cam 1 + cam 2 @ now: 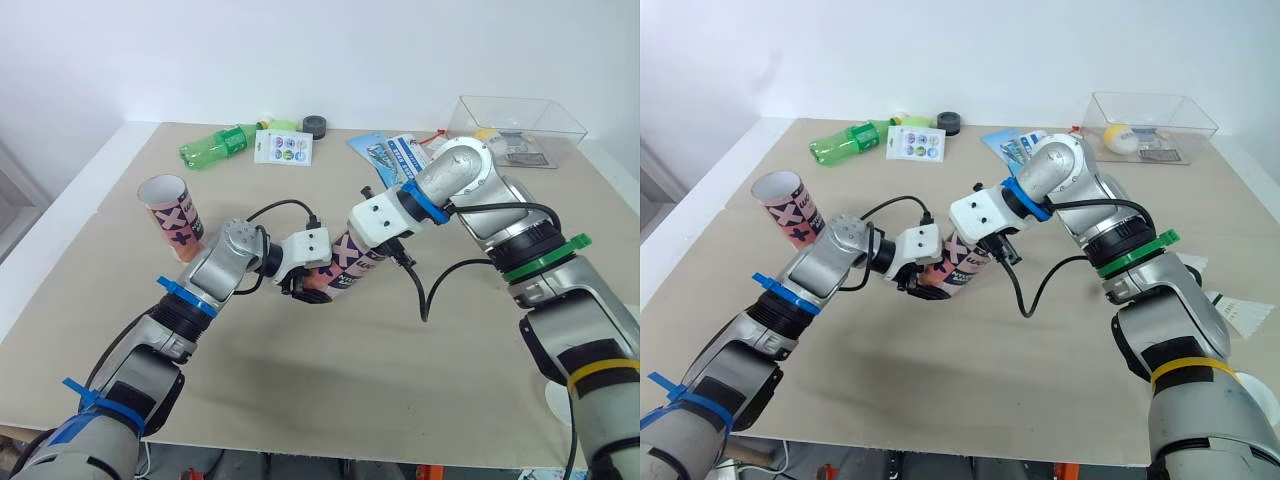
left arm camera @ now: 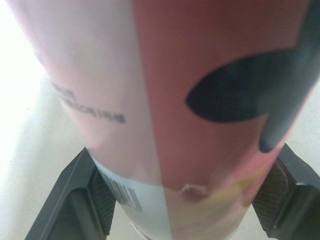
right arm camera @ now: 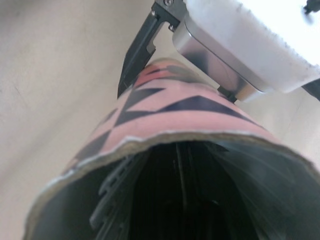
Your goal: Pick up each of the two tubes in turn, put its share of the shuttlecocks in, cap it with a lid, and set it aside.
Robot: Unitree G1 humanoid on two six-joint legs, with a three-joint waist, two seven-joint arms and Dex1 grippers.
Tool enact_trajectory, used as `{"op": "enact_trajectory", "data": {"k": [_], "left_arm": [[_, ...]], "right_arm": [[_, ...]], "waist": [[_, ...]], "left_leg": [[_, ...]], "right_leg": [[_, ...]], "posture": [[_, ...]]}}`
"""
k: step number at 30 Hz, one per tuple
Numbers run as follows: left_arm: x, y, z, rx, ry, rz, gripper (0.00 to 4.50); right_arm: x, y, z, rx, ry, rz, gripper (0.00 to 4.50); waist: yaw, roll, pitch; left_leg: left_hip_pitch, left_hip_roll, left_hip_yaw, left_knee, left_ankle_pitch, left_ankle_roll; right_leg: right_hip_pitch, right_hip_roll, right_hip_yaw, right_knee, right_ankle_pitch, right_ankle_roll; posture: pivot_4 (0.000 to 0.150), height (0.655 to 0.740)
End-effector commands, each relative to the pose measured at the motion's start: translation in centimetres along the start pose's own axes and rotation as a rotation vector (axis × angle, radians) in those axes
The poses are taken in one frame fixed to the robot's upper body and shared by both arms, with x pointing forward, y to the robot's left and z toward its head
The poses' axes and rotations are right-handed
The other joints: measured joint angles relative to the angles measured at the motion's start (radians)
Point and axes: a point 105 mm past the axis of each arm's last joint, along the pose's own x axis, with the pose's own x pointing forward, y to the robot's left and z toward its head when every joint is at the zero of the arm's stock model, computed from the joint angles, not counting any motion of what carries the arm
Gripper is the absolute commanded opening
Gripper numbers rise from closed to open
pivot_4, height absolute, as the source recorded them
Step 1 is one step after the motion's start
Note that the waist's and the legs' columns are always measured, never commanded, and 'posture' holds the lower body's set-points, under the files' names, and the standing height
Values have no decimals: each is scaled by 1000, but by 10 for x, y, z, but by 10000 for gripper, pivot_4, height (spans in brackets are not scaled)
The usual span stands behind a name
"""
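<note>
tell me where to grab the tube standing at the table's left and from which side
Grip the standing tube around the middle of its round wall, coming in level from the robot's side. Its open mouth faces up, so a tool from above would likely meet only thin rim; the wall offers two opposite faces. The left tool is shut on the other tube.

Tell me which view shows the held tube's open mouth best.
The right wrist view: it looks straight into the tube past its rim. The left wrist view shows its printed side close up; the eye views show a short stretch of its side.
</note>
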Motion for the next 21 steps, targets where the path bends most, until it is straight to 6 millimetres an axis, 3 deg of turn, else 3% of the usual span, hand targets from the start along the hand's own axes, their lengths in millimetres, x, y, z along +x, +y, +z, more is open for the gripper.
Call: {"op": "enact_trajectory", "data": {"k": [1, 11, 15, 21], "left_arm": [[10, -11, 4, 21, -13, -42, 30001], [10, -11, 1, 19, -6, -42, 30001], [10, -13, 2, 19, -10, -43, 30001], [13, -9, 4, -2, -95, 20, 30001]], "right_arm": [[-34, -12, 29, -65, -72, -56, 446], [-78, -2, 35, -44, -112, -144, 446], [-97, 8, 28, 77, -177, -227, 446], [-122, 20, 19, 380, -464, -514, 446]], "waist": [[1, 1, 1], [1, 2, 2], [6, 2, 2], [11, 1, 1]], "left_leg": [[0, 0, 0, 0, 0, 0], [-1, -1, -2, -3, 0, 0], [-1, -1, -2, -3, 0, 0], [-1, -2, -4, -4, 0, 0]], "right_leg": [[0, 0, 0, 0, 0, 0], [0, -1, -1, 0, -1, -3], [0, -1, -1, -1, -2, -2], [1, -2, -2, -1, 0, -6]], "posture": [[1500, 7400], [1500, 7400], [1500, 7400], [1500, 7400]]}}
